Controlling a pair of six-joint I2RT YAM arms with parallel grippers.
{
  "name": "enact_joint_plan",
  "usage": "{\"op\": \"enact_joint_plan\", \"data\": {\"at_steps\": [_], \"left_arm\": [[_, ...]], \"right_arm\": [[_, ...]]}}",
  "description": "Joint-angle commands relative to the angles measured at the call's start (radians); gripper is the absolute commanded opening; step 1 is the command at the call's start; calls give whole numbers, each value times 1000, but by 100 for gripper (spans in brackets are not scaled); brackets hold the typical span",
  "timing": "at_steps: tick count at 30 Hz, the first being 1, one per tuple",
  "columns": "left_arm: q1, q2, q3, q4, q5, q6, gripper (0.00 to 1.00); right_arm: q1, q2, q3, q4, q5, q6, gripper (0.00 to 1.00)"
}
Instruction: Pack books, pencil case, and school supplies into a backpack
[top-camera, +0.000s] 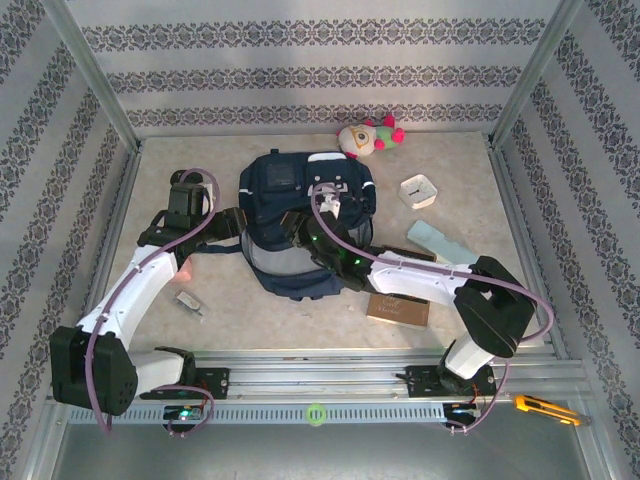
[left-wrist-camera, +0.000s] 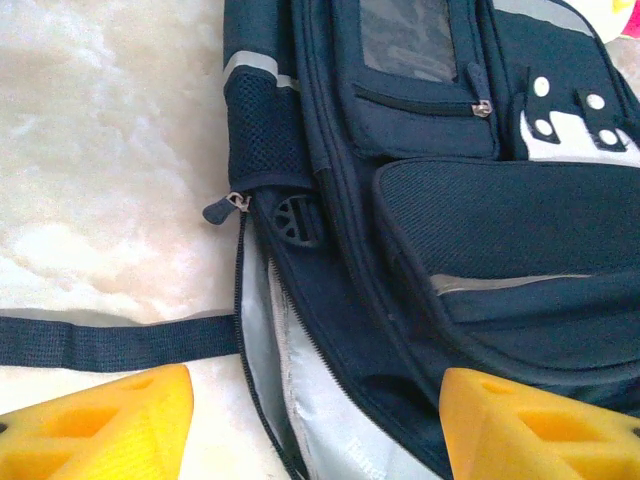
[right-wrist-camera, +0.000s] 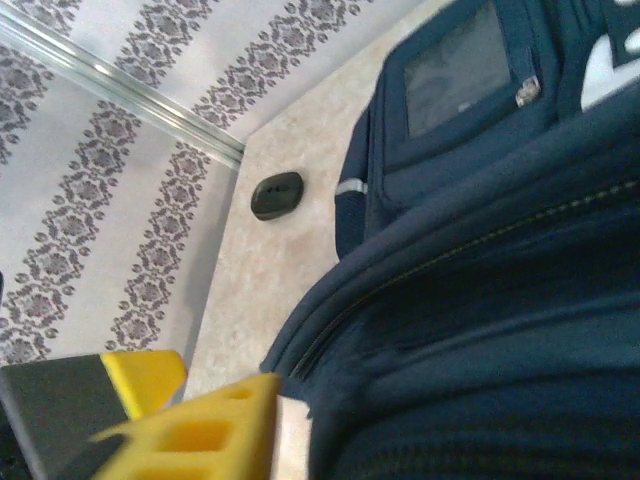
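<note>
Yellow fingers (left-wrist-camera: 100, 425) of the left gripper (left-wrist-camera: 315, 430) stand wide apart at the bottom of the left wrist view and hold nothing. Between them runs the unzipped seam (left-wrist-camera: 265, 380) of the backpack (left-wrist-camera: 450, 230), with pale lining showing.

On the top view the backpack lies centre frame, its long axis running top to bottom. The right gripper (right-wrist-camera: 225, 378) sits against the dark flap. We cannot tell whether it pinches fabric.

The book (top-camera: 398, 308) lies lower right of the backpack, long axis top to bottom, just beside the right forearm, so we judge the right arm nearer. The pencil case (top-camera: 440, 240) lies right of the backpack, slanting toward lower right. A pink block (top-camera: 188, 268) lies left, partly under the left arm.
</note>
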Motion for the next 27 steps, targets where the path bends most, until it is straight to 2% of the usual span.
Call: {"op": "enact_joint_plan", "data": {"at_steps": [1,4,7,14,18,22,27], "left_arm": [[6,-57,-9,-43,13,-20,65],[6,-84,-15,-71,5,-4,66],[4,-98,-24,-73,33,14,66],[-32,-105,-50,-12,136,-19,64],[-84,-29,-34,51,223,-66,64],[-194,75,-12,98,155,-20,64],[-213,240,14,143,162,-41,63]], "right_arm": [[47,-43,17,-89,57,137,41],[76,-61,-40,-96,33,269,51],[114,-80,-51,-171,33,326,62],[118,-96,-117,-168,-151,366,64],[120,-96,-115,-195,-260,334,66],[120,-146,-124,-249,-313,276,66],[120,-254,-121,-374,-360,198,66]]}}
